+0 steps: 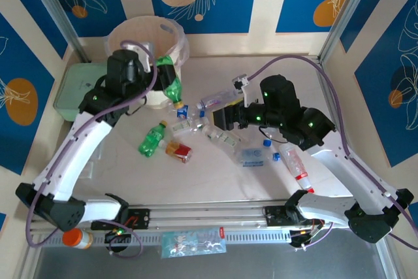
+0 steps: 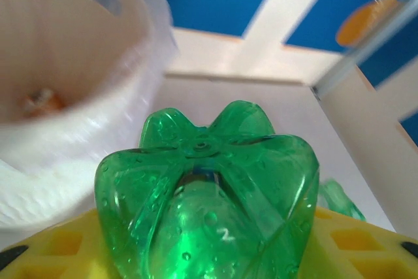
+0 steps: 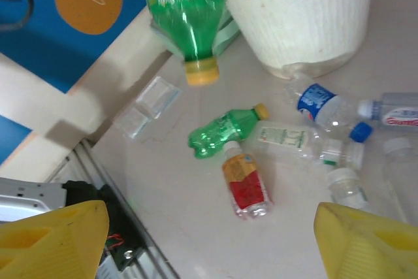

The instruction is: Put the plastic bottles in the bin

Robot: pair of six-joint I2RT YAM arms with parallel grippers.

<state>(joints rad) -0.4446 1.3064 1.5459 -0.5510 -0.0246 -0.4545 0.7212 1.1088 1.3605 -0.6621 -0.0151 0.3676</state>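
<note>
Plastic bottles, small and mostly clear with blue caps and labels, lay loose on the pale table between your two arms. They sat near the foot of the round cream-coloured plastic bin, which has a thin liner bag and stood at the far left.

One bottle was in transit. Your left gripper was clamped on a green plastic bottle with a yellow cap. Its yellow fingers pressed either side of the body, base uppermost and cap hanging down. You had it just beside the bin's near-right wall, not yet over the mouth. In the left wrist view the opening sat off to the left of the bottle's base.

Your right gripper hovered over the loose pile, jaws spread wide, nothing between them. Well to its left lay a second green bottle, with a red-labelled clear bottle just beside it.

Judgement: the step in hand was the carry-and-drop of the held green bottle. The next move called for raising it and swinging it left until the hanging cap cleared the rim and liner. Only then should you have let go. The cap looked likeliest to snag the bag. For the right arm, an outlying bottle seemed the easier pick, since the clear ones lay crowded.
</note>
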